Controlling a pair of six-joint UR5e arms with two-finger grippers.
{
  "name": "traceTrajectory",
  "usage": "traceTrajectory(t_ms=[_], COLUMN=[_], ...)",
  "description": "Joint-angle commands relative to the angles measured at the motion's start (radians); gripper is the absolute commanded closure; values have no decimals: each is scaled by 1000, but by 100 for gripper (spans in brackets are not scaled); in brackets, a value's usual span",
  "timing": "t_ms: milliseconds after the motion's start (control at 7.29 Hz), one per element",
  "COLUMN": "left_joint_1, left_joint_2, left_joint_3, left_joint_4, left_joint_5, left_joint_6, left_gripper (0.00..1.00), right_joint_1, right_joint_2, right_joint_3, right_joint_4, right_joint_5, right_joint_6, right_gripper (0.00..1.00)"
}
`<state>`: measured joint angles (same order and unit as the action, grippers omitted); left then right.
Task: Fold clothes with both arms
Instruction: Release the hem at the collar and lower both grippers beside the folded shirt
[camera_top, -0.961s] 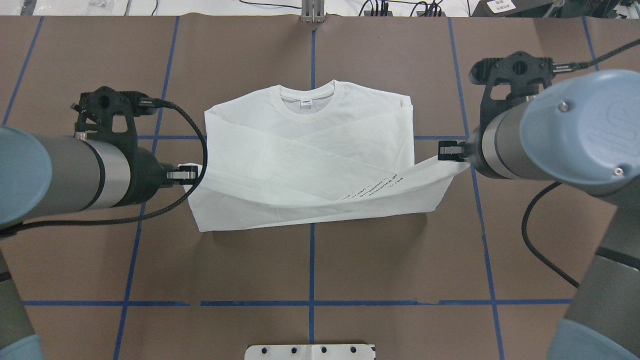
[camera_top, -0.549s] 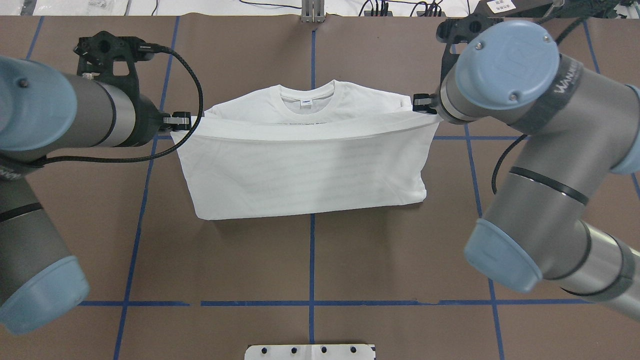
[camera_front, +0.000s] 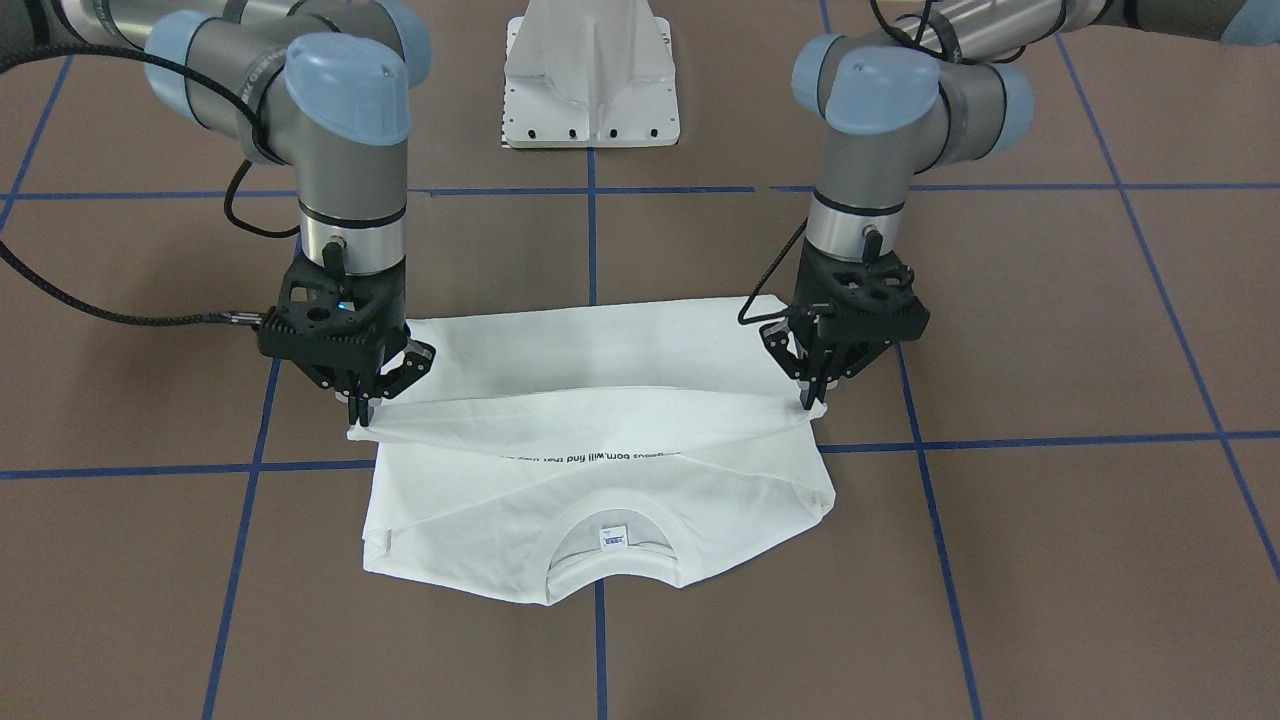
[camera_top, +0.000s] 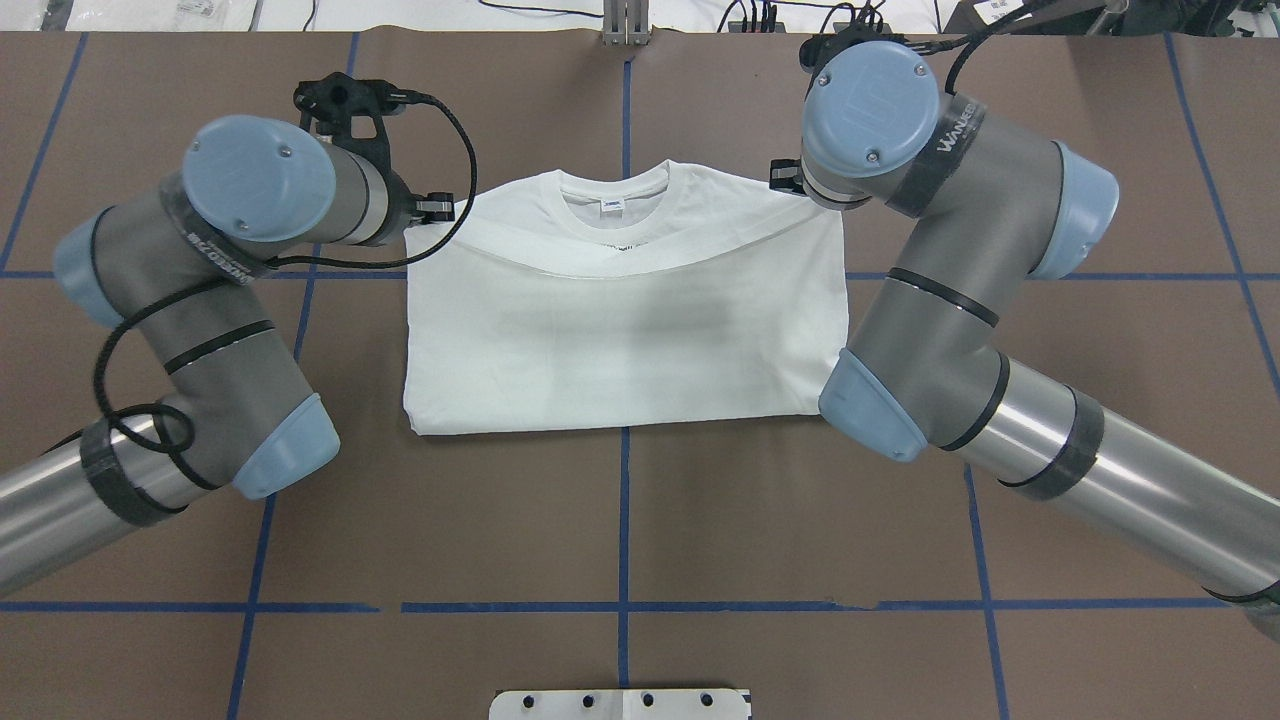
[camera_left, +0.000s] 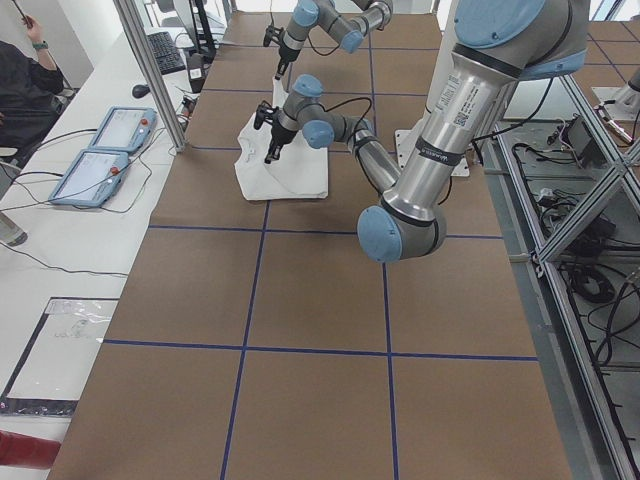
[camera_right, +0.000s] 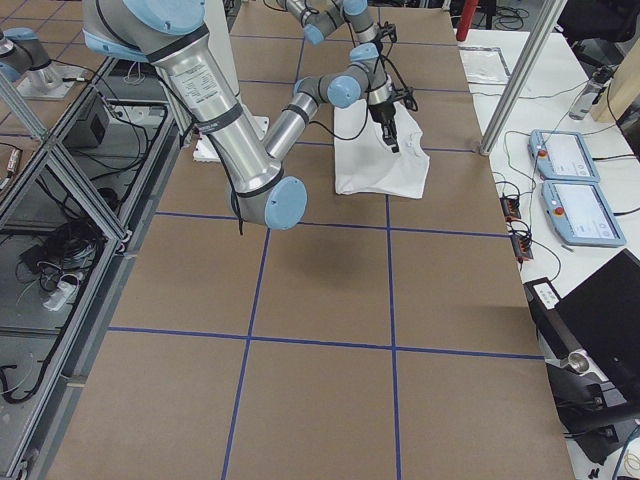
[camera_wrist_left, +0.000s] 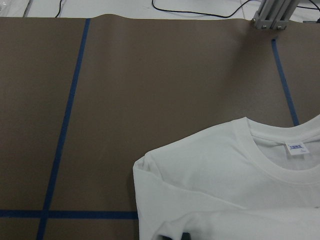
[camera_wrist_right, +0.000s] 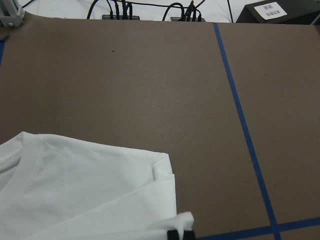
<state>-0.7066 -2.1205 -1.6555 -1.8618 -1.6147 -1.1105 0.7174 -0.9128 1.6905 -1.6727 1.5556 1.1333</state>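
Note:
The white shirt (camera_top: 620, 340) lies on the brown table with its collar (camera_top: 612, 190) at the far side. Its lower half is folded up over the chest, and the hem edge sags in a curve just below the neck label (camera_top: 611, 206). My left gripper (camera_top: 440, 207) is shut on the hem's left corner, low over the shoulder. My right gripper (camera_top: 785, 180) is shut on the other corner. In the front-facing view a line of black text (camera_front: 585, 455) peeks out under the raised hem, between the left gripper (camera_front: 808, 400) and the right gripper (camera_front: 358, 415).
The white pedestal base (camera_front: 590, 90) stands at the robot's side of the table. Blue tape lines (camera_top: 622, 520) cross the brown surface. An aluminium post (camera_top: 625, 25) stands at the far edge. Control pendants (camera_left: 100, 150) and a person (camera_left: 25, 80) are beyond the far edge.
Both grippers have carried the hem away from the robot, up to the shoulders near the collar. The folded layer still hangs from the grippers over the chest.

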Motion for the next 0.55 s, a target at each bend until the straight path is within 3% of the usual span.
traceTrajectory(t_ms=[0,412], left_joint_1=[-1,3], left_joint_2=[-30,-30], left_joint_3=[185,209], left_joint_4=[-149,-163], left_joint_5=[1,1], left_joint_6=[46,46], left_gripper=[100,100], right_joint_1=[-1,-9], right_joint_2=[17,28], right_joint_3=[-136,-215], right_joint_4=[102,169], right_joint_5=[-11,-14], right_joint_6=[0,2], right_gripper=[100,100])
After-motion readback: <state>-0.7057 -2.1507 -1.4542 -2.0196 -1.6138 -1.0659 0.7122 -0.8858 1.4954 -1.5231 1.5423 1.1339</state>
